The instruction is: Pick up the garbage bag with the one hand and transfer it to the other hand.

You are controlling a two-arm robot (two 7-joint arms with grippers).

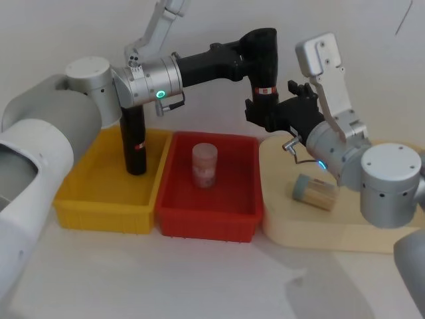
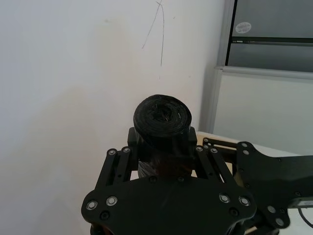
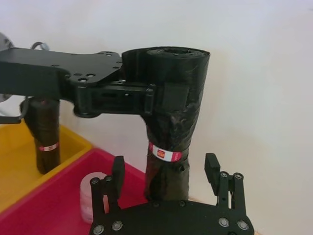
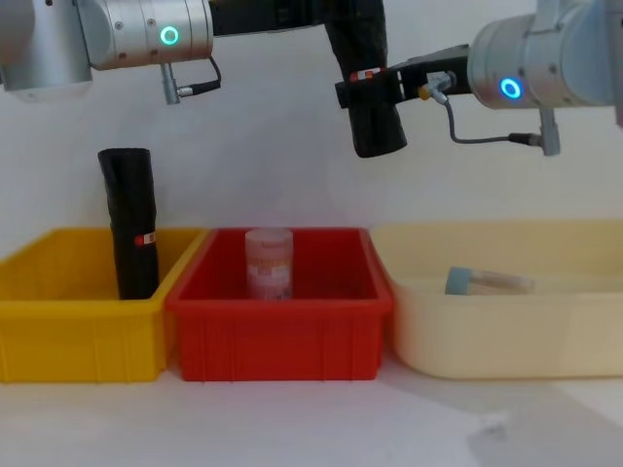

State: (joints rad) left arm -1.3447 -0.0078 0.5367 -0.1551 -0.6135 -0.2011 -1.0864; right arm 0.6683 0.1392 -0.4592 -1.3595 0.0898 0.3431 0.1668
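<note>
The three bins stand side by side on a pale tabletop [image 1: 166,279], and a plain white wall [image 4: 273,165] rises just behind them. Farthest to my left is the yellow bin [image 1: 99,209], with a spare black roll [image 1: 135,143] standing upright at its back, a red-and-white band round its lower part. Touching it is the red bin [image 1: 206,222], where a clear jar [image 1: 204,165] stands upright near the middle.

Above the far right corner of the red bin, my green-lit arm reaches across and my left pincer [image 2: 163,137] is pinching the garbage bag [image 4: 373,117] by its upper part. The bag is a black roll held upright in the air, well above the bins, with a red-and-white band below my grip. From the blue-lit side my right pincer [image 3: 165,169] is spread, one finger on each side of the roll's lower end, with a gap showing between each finger and the plastic.

To my right lies the cream tray [image 1: 319,232], with a capped tube [image 1: 315,191] on its side in it. Past the wall's end, my left wrist view shows a grey-framed panel [image 2: 264,103].
</note>
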